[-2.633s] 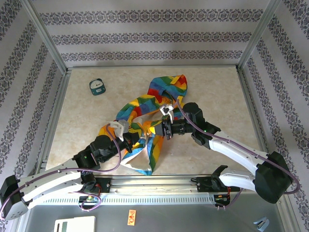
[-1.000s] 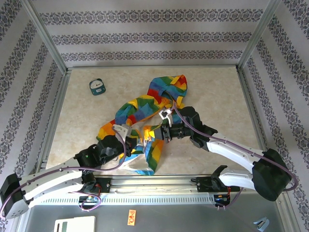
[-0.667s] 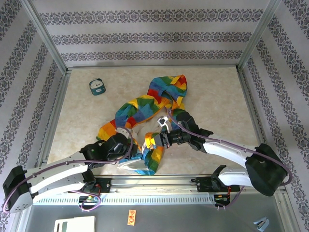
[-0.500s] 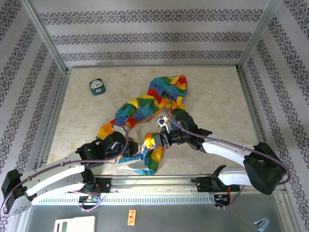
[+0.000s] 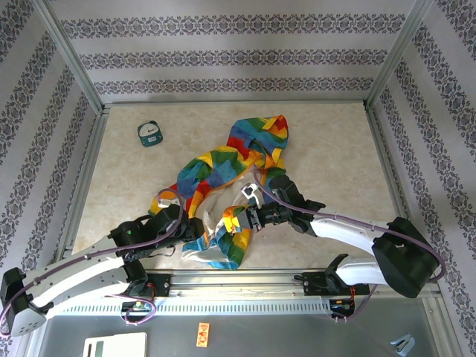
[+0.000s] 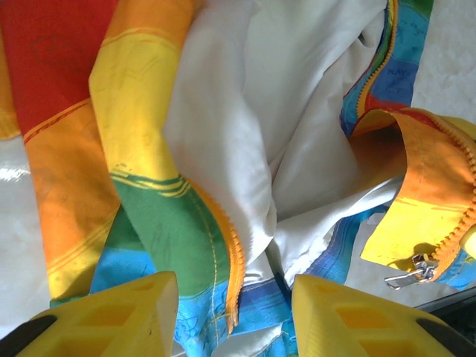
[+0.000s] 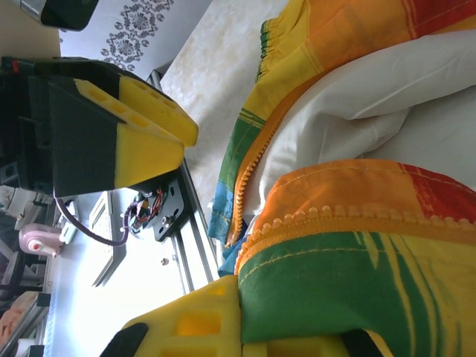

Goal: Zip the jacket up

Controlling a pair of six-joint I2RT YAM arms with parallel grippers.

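1. The jacket (image 5: pixel 223 167) lies crumpled and unzipped on the middle of the bench (image 5: pixel 335 149). One end points to the far side and the other lies near the arms.
2. The right tool (image 5: pixel 239 218) is clamped on the jacket. Its wrist view shows an orange-and-green flap, edged with zipper teeth, pinched between the yellow fingers (image 7: pixel 197 323).
3. The left tool (image 5: pixel 199 229) reaches in from the left at the jacket's near part, close to the right tool, with its tips toward it.
4. Its fingers (image 6: pixel 111 316) stand apart and grip nothing. A zipper edge (image 6: pixel 232 260) runs down toward the gap between them, beside the white lining (image 6: pixel 260 134).
5. A metal slider (image 6: pixel 413 269) hangs on a yellow-orange flap at the right of the left wrist view, apart from the left tool's fingers.
6. A small teal gadget (image 5: pixel 150 133) sits at the bench's far left, well apart from the jacket.
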